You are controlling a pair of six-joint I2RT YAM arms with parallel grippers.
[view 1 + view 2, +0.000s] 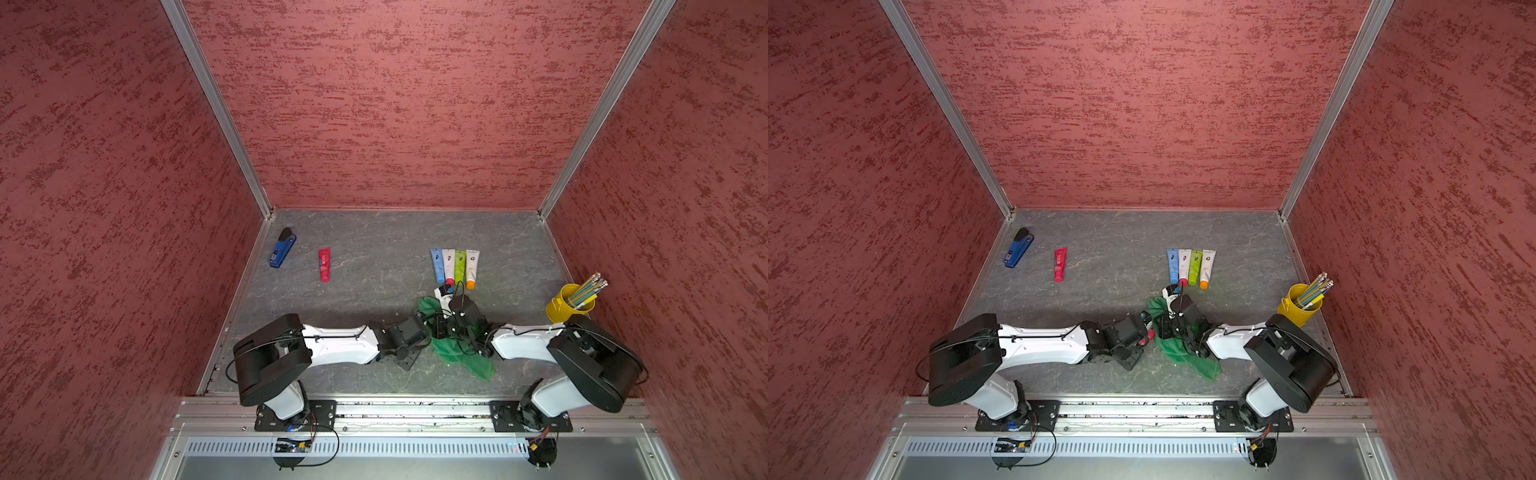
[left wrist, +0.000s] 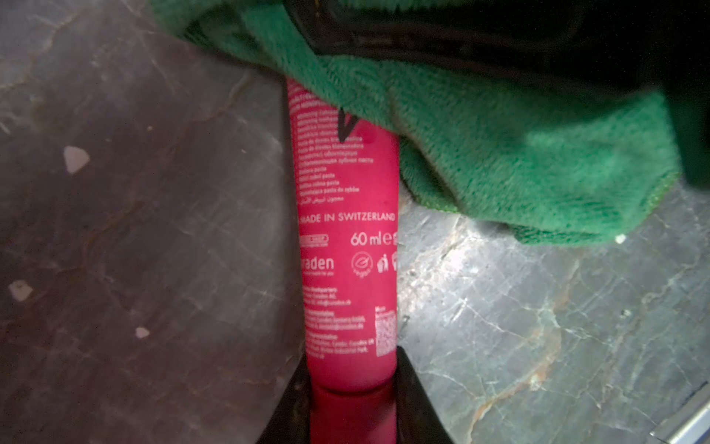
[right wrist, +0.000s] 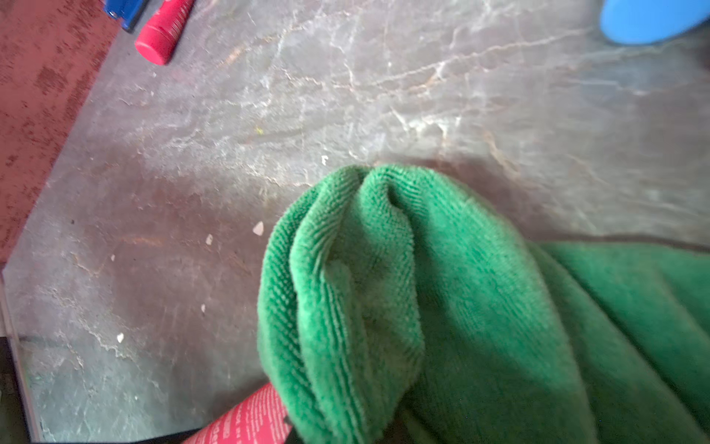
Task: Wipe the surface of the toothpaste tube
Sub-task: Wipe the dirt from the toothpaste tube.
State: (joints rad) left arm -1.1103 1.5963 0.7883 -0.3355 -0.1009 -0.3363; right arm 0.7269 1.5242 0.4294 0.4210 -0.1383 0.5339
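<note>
Left gripper (image 2: 351, 407) clamps a magenta plastic toothpaste tube (image 2: 345, 250); right gripper (image 1: 441, 328) pinches a green microfibre cloth (image 3: 422, 307) over its right end; wiping looks barely begun.

Left arm (image 1: 340, 345), white shell with black joints: reaches from its base rail inward toward the middle, forearm low and near level. Left gripper (image 2: 351, 407), black parallel fingers (image 2: 417, 403), clamped on the cap end of a pink plastic toothpaste tube (image 2: 345, 230). Right arm (image 1: 523, 345), same build: forearm runs inward, wrist angled toward the far side. Right gripper (image 1: 441, 311) pinched tight on a bunched green microfibre cloth (image 3: 461, 307); its fingers are buried in the folds. The two wrists sit close together at mid-table
</note>
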